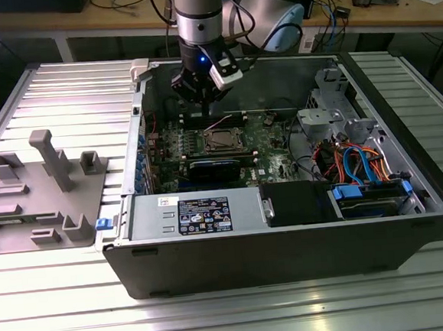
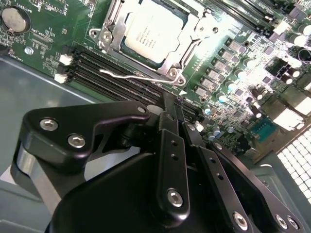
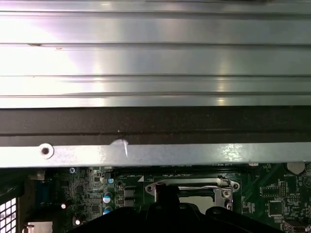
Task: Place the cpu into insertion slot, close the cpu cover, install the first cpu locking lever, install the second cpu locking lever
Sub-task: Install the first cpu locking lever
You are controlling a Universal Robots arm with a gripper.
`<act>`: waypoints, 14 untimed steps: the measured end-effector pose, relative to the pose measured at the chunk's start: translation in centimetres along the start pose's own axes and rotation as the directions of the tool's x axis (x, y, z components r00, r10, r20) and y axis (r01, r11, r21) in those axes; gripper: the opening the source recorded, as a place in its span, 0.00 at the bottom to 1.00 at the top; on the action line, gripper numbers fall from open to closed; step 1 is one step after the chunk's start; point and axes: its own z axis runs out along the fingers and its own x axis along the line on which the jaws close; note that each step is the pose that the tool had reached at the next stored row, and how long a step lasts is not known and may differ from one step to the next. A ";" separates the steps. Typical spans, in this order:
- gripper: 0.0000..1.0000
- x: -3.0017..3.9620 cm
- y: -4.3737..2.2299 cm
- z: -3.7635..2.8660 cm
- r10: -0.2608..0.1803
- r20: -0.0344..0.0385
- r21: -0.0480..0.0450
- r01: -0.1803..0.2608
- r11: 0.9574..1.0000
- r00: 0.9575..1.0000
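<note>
Hanging over the open computer case, the robot arm holds its jaws above the green board, near the back wall of the case. The jaws are black and pulled close together, with nothing between them. They do not touch the board.

The cpu is already in the insertion slot, lying flat with its grey top up. The cpu cover is down over it, a shiny frame going around the chip's edges. In the exterior view the slot sits in the middle of the board, lower than the jaws and nearer the camera.

In the second wrist view a thin metal lever lies along one side of the slot, over the long black slots. I cannot tell if it is hooked in place. The tips of the jaws point at that side, near the end of the lever. A round silver battery sits on the board, well away from the slot.

In the first wrist view the slot shows beyond the jaws, with a thin lever across it — past it are the case's silver rim and the ribbed metal table.

On the table, on the exterior view's left of the case, stands a grey holder with blocks and posts. Inside the case, on the exterior view's right, are blue and orange cables.
</note>
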 end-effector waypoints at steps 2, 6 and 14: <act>0.11 -0.21 0.00 0.22 0.004 0.000 0.000 -0.004 1.000 1.000; 0.11 -0.42 0.00 0.41 0.021 0.001 0.001 -0.021 1.000 1.000; 0.11 -0.89 0.20 1.00 0.021 0.001 0.002 -0.021 1.000 1.000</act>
